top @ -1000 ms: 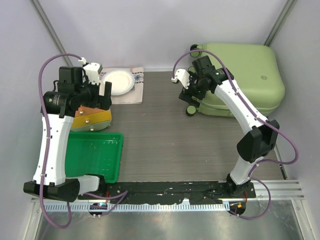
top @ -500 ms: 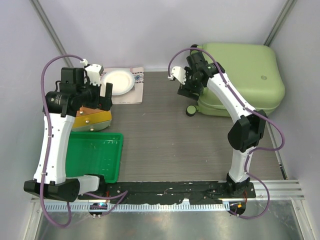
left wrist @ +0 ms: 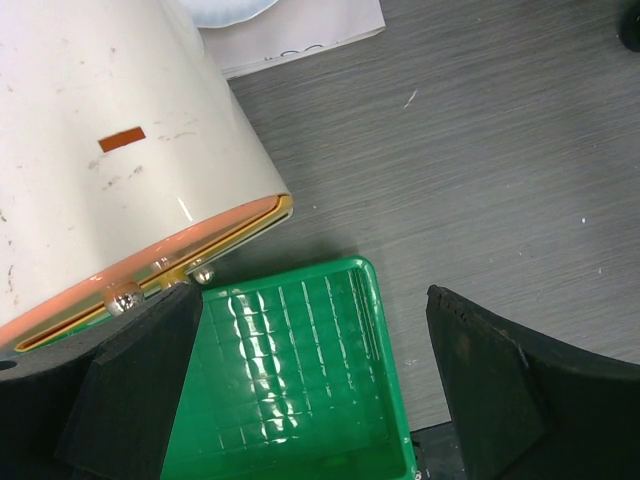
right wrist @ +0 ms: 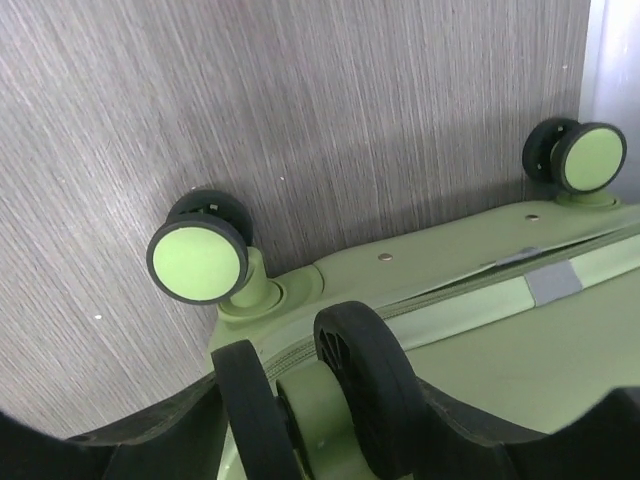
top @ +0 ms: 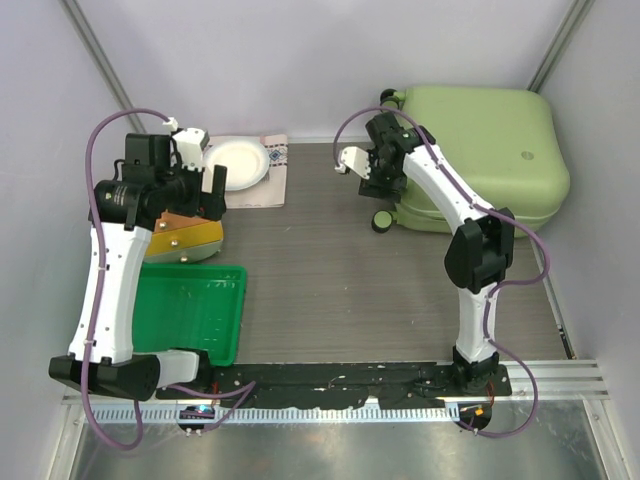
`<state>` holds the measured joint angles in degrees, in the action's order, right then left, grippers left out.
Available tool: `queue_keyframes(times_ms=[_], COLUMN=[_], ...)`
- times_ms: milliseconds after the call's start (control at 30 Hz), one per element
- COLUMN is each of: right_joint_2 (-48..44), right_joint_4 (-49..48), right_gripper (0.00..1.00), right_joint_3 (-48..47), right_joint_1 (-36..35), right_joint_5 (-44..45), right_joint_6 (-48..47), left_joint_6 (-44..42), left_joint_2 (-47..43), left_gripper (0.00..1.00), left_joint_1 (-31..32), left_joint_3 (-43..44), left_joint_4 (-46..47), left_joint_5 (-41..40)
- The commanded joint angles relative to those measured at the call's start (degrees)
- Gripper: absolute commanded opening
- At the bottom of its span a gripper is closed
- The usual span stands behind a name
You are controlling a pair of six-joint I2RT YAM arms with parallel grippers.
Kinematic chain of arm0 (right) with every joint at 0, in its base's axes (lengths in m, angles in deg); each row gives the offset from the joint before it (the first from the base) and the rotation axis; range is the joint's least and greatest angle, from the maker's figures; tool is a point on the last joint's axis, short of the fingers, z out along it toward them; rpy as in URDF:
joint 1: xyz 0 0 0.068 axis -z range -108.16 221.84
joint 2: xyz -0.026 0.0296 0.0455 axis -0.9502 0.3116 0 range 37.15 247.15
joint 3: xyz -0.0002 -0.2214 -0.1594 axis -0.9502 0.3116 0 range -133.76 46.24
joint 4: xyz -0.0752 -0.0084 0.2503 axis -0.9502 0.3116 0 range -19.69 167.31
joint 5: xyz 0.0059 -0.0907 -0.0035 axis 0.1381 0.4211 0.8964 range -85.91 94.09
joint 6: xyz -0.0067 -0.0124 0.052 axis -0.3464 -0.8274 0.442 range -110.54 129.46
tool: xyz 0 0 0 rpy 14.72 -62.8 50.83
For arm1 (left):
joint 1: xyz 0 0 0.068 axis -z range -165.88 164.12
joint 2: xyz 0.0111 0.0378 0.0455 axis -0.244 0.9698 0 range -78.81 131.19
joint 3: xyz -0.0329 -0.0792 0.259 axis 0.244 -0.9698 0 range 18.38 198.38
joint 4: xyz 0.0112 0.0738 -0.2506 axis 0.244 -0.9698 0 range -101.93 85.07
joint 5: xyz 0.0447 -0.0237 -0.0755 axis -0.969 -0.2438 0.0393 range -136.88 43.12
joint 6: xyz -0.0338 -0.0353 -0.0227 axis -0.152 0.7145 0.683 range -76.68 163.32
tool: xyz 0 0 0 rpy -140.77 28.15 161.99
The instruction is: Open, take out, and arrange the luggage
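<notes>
The pale green luggage (top: pixel 480 150) lies shut and flat at the back right, its dark-rimmed wheels toward the table's middle. My right gripper (top: pixel 378 180) is at its near-left corner. In the right wrist view the luggage (right wrist: pixel 480 330) fills the lower right, and the right gripper (right wrist: pixel 320 420) has its jaws pressed on both sides of a double wheel (right wrist: pixel 365 390). Another wheel (right wrist: pixel 197 262) rests on the table beside it. My left gripper (top: pixel 205 195) is open and empty at the far left; in the left wrist view the left gripper (left wrist: pixel 310 400) hangs over the green tray.
A bright green tray (top: pixel 185 310) lies at the near left, also in the left wrist view (left wrist: pixel 290 380). A cream-and-orange round container (top: pixel 185 235) stands behind it, close by my left finger (left wrist: pixel 130 380). A white plate (top: pixel 238 163) sits on a mat at the back.
My right gripper has moved down at the luggage's wheel end, and its elbow has swung inward. The luggage and the left arm have barely moved.
</notes>
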<state>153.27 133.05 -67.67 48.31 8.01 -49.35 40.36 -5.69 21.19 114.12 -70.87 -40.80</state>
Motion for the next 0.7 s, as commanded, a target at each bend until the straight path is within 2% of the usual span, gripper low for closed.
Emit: queue_keyframes(times_ms=[0,33,100,133,200,400,567,667], right_joint_2=[0.9,0.9,0.3,0.0,-1.2,-6.2,-7.0,-6.5], right_joint_4=[4.7,6.4,7.7,8.6,9.2,3.5,1.1,-2.7], right_gripper=[0.60,0.51,0.39,0.23,0.01,0.01,0.01,0.01], right_joint_3=[-5.4,-5.8,-6.5,-6.4,-5.3,0.7,1.7,1.4], right_joint_1=[0.6,0.5,0.3,-0.3,-1.3,-7.0,-14.7,-19.7], right_joint_5=[-2.0,-2.9,-6.6,-7.3,-8.7,-12.0,-13.8,-11.8], right_joint_6=[-0.5,-0.3,0.8,1.3,3.3,11.8,21.4,27.1], left_joint_6=[0.8,0.8,0.9,0.9,0.9,0.9,1.3,2.3], left_joint_2=[-1.1,-1.0,-1.1,-1.1,-1.1,-1.8,-3.1,-4.0], left_gripper=[1.00,1.00,1.00,1.00,1.00,1.00,1.00,1.00], left_joint_1=[0.2,0.1,0.1,0.1,0.1,0.1,0.1,0.1], left_joint_3=[0.6,0.6,0.6,0.7,0.5,-0.6,-2.1,-3.9], left_joint_4=[2.5,2.4,2.3,2.3,2.3,2.4,2.8,3.3], left_joint_5=[1.2,1.3,1.4,1.5,1.9,3.4,3.5,4.4])
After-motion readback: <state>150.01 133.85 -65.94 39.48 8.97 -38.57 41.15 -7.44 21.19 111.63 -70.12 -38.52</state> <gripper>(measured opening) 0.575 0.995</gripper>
